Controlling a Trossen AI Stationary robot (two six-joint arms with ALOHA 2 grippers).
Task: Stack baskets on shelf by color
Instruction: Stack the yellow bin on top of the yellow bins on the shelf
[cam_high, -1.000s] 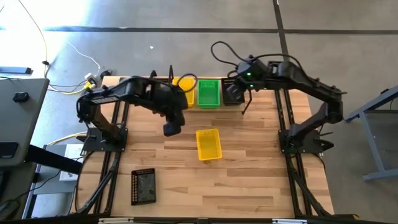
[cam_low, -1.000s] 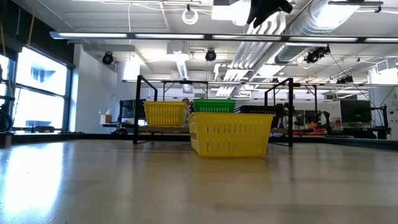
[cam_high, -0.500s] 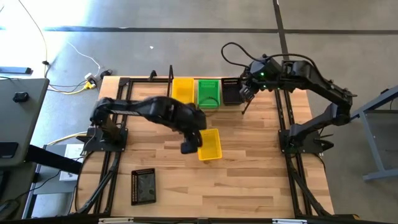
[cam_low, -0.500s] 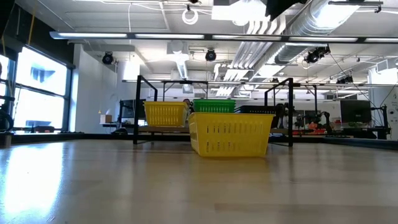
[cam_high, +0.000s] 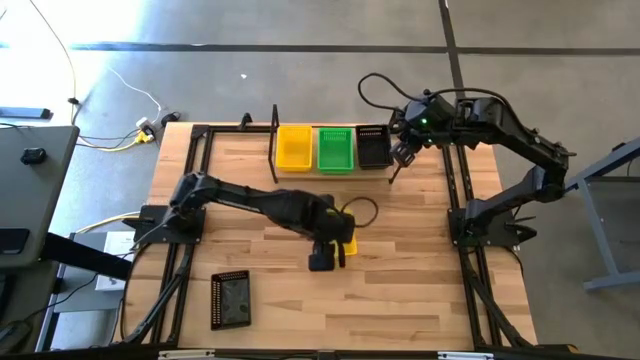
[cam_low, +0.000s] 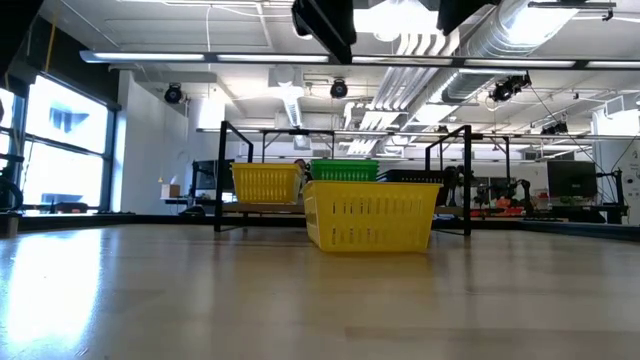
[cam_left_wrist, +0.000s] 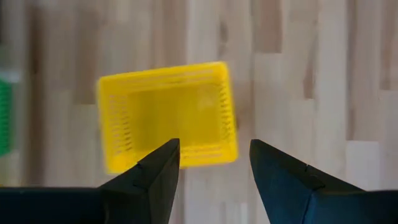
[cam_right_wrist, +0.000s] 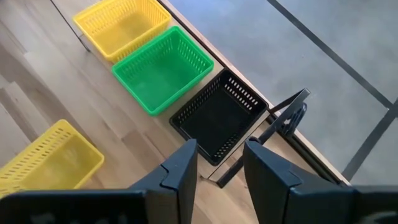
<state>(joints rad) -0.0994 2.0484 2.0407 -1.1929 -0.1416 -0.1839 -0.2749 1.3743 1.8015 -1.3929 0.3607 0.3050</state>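
Observation:
A loose yellow basket (cam_high: 347, 243) (cam_low: 370, 215) stands on its base mid-table. My left gripper (cam_high: 322, 258) (cam_left_wrist: 214, 146) hovers open above its near side, fingers pointing down, and hides most of it in the high view. The basket (cam_left_wrist: 168, 115) lies below the fingers in the left wrist view. On the shelf (cam_high: 275, 140) at the far edge stand a yellow basket (cam_high: 294, 147), a green one (cam_high: 336, 148) and a black one (cam_high: 373, 148). My right gripper (cam_high: 405, 150) (cam_right_wrist: 221, 146) hangs open, raised beside the black basket (cam_right_wrist: 217, 118).
A black basket stands near the table's near-left corner. The shelf's black upright frames (cam_low: 222, 170) stand at its ends. Bare tabletop (cam_high: 420, 290) stretches across the near and right parts.
My left arm has swung from beside the shelf's yellow basket toward the near edge and rightward, ending above the loose yellow basket. My right gripper has drawn a little to the right, off the black basket. No basket has moved.

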